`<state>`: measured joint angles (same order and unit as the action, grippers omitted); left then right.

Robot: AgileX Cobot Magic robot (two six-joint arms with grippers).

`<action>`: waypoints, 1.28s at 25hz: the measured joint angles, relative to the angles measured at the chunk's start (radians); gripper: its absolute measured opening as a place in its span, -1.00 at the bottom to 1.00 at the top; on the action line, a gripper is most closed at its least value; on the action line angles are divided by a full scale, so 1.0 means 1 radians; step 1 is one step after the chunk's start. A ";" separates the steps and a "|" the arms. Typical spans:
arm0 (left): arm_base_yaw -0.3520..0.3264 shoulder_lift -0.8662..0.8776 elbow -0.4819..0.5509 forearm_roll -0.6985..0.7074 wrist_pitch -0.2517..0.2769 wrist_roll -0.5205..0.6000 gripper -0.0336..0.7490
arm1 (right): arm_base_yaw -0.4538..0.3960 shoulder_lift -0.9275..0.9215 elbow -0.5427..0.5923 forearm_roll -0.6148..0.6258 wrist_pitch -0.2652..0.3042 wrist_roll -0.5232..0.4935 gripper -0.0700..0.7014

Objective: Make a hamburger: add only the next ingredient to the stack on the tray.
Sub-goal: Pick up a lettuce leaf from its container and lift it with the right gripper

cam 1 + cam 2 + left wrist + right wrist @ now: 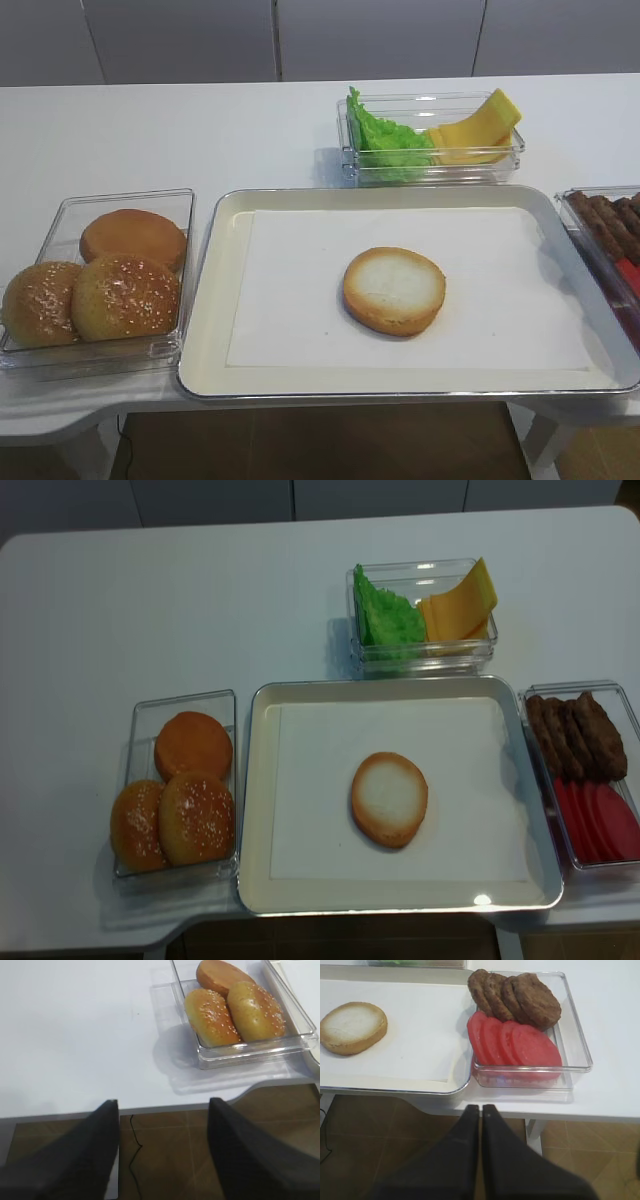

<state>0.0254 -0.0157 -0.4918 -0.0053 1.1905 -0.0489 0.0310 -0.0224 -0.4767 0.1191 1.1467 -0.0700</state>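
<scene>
The stack is a single bottom bun half (394, 290) (389, 798) (353, 1027), pale cut face up, lying in the middle of the cream tray (222, 300) (258, 810). Bright green frilly lettuce (384, 145) (385, 619) stands in the left half of a clear box behind the tray, beside yellow cheese slices (478, 128). My right gripper (480, 1109) is shut and empty, hanging over the floor in front of the table's edge. My left gripper (163, 1106) is open and empty, also off the table's front edge. Neither gripper shows in the high views.
A clear box (170, 225) left of the tray holds sesame buns (125, 295) (256, 1010) and a plain bun half. A clear box (577, 1045) right of the tray holds brown patties (517, 995) and red tomato slices (520, 1045). A black cable (134, 1152) lies on the floor.
</scene>
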 joint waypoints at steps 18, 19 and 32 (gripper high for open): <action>0.000 0.000 0.000 0.000 -0.002 0.000 0.15 | 0.000 0.205 -0.144 0.068 -0.187 0.024 -0.01; 0.000 0.000 0.000 0.000 -0.004 0.000 0.15 | 0.000 0.245 -0.160 0.073 -0.200 0.025 -0.01; 0.000 0.000 0.000 0.000 -0.004 0.000 0.15 | 0.000 0.841 -0.364 0.205 -0.391 0.054 -0.01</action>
<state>0.0254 -0.0157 -0.4918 -0.0053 1.1870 -0.0489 0.0310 0.8188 -0.8410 0.3239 0.7557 -0.0163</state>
